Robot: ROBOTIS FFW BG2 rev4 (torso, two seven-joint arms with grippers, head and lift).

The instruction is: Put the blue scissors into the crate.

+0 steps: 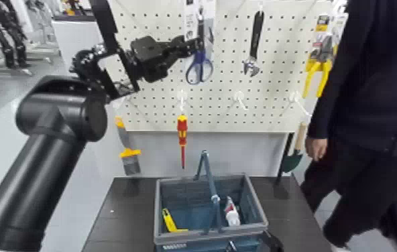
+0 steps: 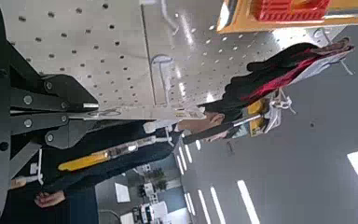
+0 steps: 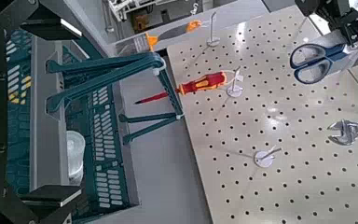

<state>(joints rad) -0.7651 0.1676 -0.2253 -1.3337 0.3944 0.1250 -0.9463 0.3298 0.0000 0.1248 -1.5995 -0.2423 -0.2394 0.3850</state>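
The blue scissors [image 1: 200, 66], on a tall white card, are held by my left gripper, high in front of the white pegboard; the right wrist view also shows them [image 3: 317, 58]. My left gripper [image 1: 191, 47] is raised to the card's left edge. In the left wrist view its fingers [image 2: 70, 105] are pressed close on the card's thin edge [image 2: 158, 116]. The blue-grey crate [image 1: 208, 236] stands on the dark table below the board, its handles up, and also shows in the right wrist view [image 3: 103, 140]. My right gripper [image 1: 268, 242] is open, low beside the crate's front right corner.
On the pegboard [image 1: 241, 100] hang a red-and-yellow screwdriver [image 1: 182, 137], a wrench [image 1: 253, 40], yellow pliers [image 1: 317, 67] and a brush [image 1: 129, 157]. A person in dark clothes [image 1: 375, 100] stands at the right. The crate holds a yellow tool [image 1: 169, 221] and a white bottle [image 1: 231, 213].
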